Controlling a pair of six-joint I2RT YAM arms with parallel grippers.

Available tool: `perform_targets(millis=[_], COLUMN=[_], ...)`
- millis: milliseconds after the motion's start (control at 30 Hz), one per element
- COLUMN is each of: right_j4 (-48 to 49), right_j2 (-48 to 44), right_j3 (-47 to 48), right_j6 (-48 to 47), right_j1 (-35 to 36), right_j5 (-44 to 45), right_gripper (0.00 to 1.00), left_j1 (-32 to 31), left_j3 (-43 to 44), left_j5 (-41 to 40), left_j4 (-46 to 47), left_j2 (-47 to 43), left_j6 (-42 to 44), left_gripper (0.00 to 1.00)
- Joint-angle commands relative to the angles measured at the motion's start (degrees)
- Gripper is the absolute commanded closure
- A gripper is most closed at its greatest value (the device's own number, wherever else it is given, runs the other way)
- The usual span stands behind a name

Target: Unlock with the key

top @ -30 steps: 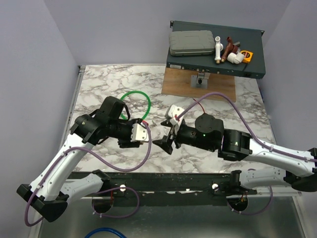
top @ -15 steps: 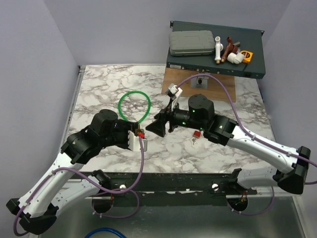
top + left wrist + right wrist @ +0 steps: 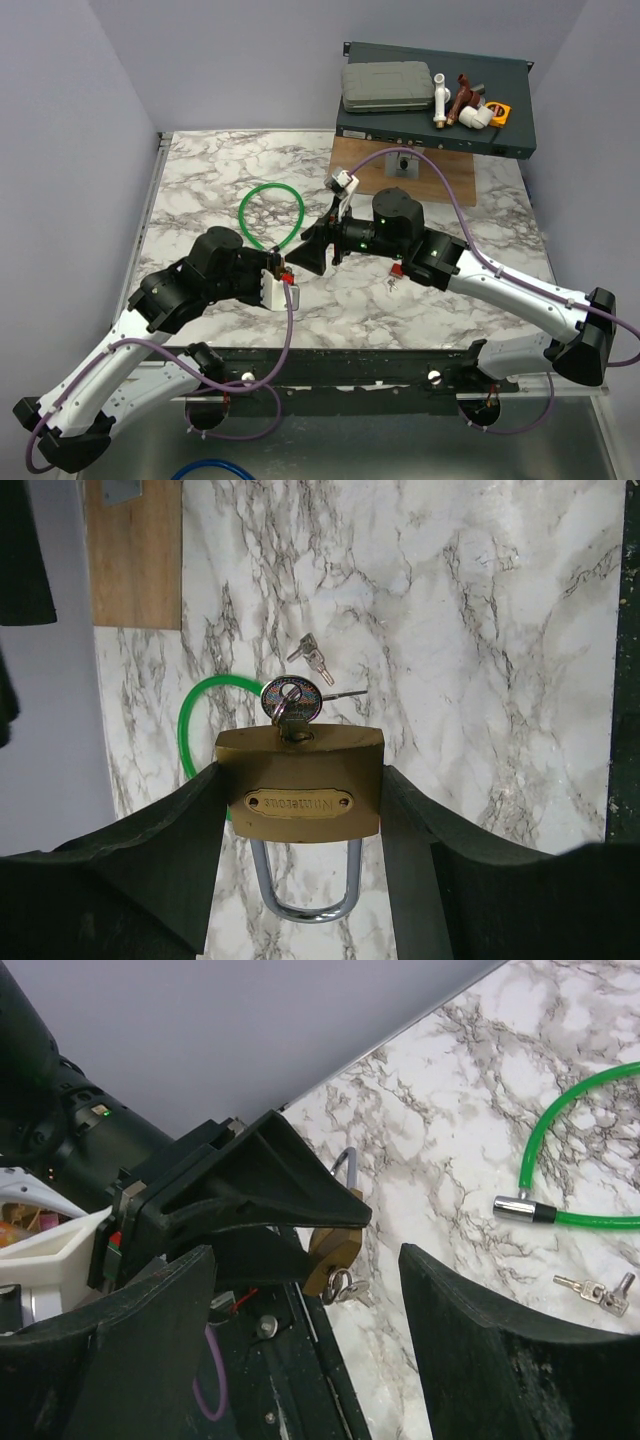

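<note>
My left gripper (image 3: pixel 300 782) is shut on a brass padlock (image 3: pixel 300 780), its fingers pressing the two sides of the body. The silver shackle (image 3: pixel 300 892) points back toward the wrist, both legs in the body. The key (image 3: pixel 291 700), silver with a ring, sticks in the keyhole on the far face. In the right wrist view the padlock (image 3: pixel 335 1245) and the key (image 3: pixel 342 1285) hang ahead of my right gripper (image 3: pixel 305 1260), which is open and holds nothing. From above, the right gripper (image 3: pixel 305 257) faces the left gripper (image 3: pixel 280 284) at close range.
A green cable loop (image 3: pixel 270 212) lies behind the grippers. Two loose keys (image 3: pixel 590 1290) lie by its metal end. A small red-tagged piece (image 3: pixel 397 269) lies under my right forearm. A wooden board (image 3: pixel 350 165) and a dark box (image 3: pixel 430 125) carrying parts stand at the back.
My right gripper has swung forward and left, still facing the padlock and uncovering the red-tagged piece. My left gripper has turned a little in place with the padlock.
</note>
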Motion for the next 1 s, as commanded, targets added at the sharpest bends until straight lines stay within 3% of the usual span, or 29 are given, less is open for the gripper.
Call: perform_targets(millis=[0,200,600,967], right_j4=[3.4,4.3,2.4,6.4], right_j2=[0.5,1.5,-3.1,1.5], right_j3=[0.2,-0.7,-6.7,-3.3], right_j6=[1.5,2.0,1.3,1.1], right_j1=[0.0,0.0,0.0,0.0], right_j5=[-2.5,-6.0,-2.0,-5.3], right_gripper=[0.23,0.25,0.26,0.27], left_j1=[-0.6,-0.7,-0.8,-1.4], left_j3=[0.0,0.9,0.0,1.6], left_j5=[0.3,-0.7,-0.3,0.4], left_j4=[4.1,5.2,10.2,9.5], left_j2=[-1.1,-1.4,-5.1,-2.4], left_j6=[0.0,0.0,-1.5,-2.2], left_gripper=[1.00,1.00,1.00,1.00])
